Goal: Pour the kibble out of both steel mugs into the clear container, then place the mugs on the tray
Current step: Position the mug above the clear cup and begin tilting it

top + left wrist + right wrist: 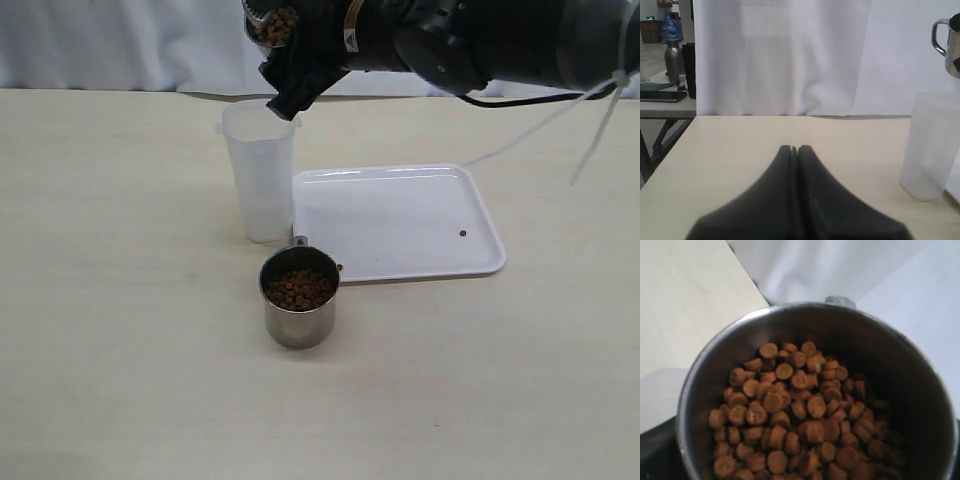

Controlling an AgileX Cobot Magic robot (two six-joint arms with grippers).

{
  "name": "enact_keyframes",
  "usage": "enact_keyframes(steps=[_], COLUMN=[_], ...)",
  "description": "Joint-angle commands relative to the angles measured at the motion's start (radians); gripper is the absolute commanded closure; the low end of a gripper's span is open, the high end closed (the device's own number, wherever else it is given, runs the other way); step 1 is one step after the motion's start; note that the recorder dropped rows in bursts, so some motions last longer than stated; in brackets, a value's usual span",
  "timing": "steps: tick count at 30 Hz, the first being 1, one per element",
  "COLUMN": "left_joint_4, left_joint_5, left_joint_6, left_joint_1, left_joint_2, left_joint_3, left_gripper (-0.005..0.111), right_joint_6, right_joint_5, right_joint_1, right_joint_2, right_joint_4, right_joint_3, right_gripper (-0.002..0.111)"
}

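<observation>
Clamping a steel mug of kibble above the clear container in the right gripper, with left gripper pressed together, empty. Yet to pour it or the second mug, then load the tray.

Right arm: glossy black cylindrical housings. Just behind the right pincer: small white label and orange band. Further back: black cable and white cable ties. Left pincer: matte black tapered fingers.

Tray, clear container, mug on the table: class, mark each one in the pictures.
Tray (400, 218): exterior view, bare floor near its middle.
Clear container (260, 180): exterior view, front wall.
Mug on the table (298, 325): exterior view, steel side wall.
</observation>
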Motion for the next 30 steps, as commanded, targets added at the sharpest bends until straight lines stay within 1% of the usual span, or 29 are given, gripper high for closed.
enact_keyframes(steps=[1, 3, 5, 8, 9, 10, 12, 14, 18, 27, 30], left_joint_4=[-0.005, -0.005, -0.005, -0.005, -0.005, -0.005, -0.005, -0.005, -0.005, -0.005, -0.005], left_joint_5=[-0.008, -0.008, -0.008, -0.008, -0.008, -0.008, -0.008, -0.008, -0.008, -0.008, -0.008], left_joint_6=[0.0, 0.0, 0.0, 0.0, 0.0, 0.0, 0.0, 0.0, 0.0, 0.0, 0.0], left_joint_1=[0.002, 0.002, 0.002, 0.002, 0.002, 0.002, 0.002, 0.002, 0.002, 0.002, 0.002], left_joint_2=[-0.003, -0.003, -0.003, -0.003, -0.003, -0.003, -0.003, -0.003, -0.003, -0.003, -0.003], left_joint_3=[0.003, 0.003, 0.003, 0.003, 0.003, 0.003, 0.003, 0.003, 0.003, 0.003, 0.003], left_gripper=[0.107, 0.107, 0.107, 0.107, 0.107, 0.107, 0.107, 0.107, 0.107, 0.107, 0.107], right_joint_6=[0.067, 0.135, 0.262, 0.512, 0.633, 0.708, 0.828, 0.859, 0.867, 0.785, 0.781], right_joint_5=[0.037, 0.053, 0.085, 0.18, 0.225, 0.276, 0.329, 0.327, 0.324, 0.324, 0.32], right_joint_1=[-0.002, -0.002, -0.002, 0.007, 0.021, 0.033, 0.07, 0.098, 0.126, 0.125, 0.125], right_joint_2=[0.001, 0.001, 0.001, 0.001, 0.001, 0.001, 0.001, 0.001, 0.015, 0.038, 0.038], right_joint_4=[-0.043, -0.109, -0.214, -0.471, -0.584, -0.687, -0.832, -0.883, -0.906, -0.905, -0.943], right_joint_3=[-0.024, -0.024, -0.024, -0.024, -0.024, -0.024, -0.02, -0.015, -0.015, -0.008, 0.013], right_gripper=[0.103, 0.103, 0.103, 0.103, 0.103, 0.103, 0.103, 0.103, 0.103, 0.103, 0.103])
